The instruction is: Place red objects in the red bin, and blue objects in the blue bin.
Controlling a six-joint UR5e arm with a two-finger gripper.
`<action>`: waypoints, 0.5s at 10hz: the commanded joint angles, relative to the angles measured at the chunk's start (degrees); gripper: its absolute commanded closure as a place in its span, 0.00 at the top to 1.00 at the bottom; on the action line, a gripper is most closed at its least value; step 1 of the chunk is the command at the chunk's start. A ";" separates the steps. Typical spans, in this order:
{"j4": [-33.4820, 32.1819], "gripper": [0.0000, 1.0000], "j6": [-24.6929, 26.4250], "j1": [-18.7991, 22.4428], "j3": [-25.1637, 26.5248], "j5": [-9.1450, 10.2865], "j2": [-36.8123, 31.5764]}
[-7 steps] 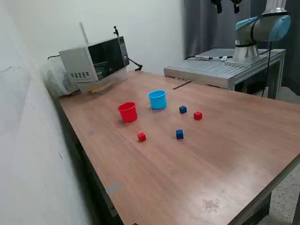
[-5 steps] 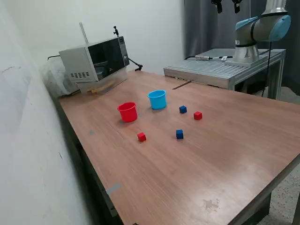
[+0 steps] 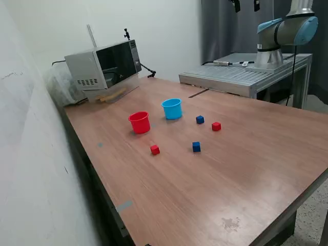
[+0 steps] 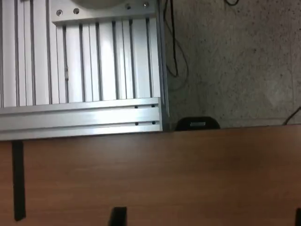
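Only the exterior view shows red cup (image 3: 139, 122).

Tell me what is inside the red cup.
Nothing shows inside the red cup. Only its upper inner wall is visible in the exterior view; the near wall hides its bottom. All four cubes lie outside on the table.

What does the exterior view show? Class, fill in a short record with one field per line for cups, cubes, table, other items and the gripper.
cups: red cup and blue cup, upright, apart
red cubes: near red cube, far red cube
blue cubes: near blue cube, far blue cube
cubes in cups: none seen
table: wooden table
other items: microwave, metal platform
gripper: gripper high above the table, holding nothing
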 commanded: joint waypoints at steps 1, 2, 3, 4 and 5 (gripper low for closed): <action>-7.54 1.00 -0.05 0.20 -0.68 -0.05 0.41; -12.12 1.00 0.04 0.20 -1.03 0.12 1.02; -17.04 1.00 0.04 0.20 -1.12 0.12 1.55; -19.70 1.00 0.13 0.12 -0.60 0.12 2.60; -23.03 1.00 0.82 0.12 -0.50 0.12 4.69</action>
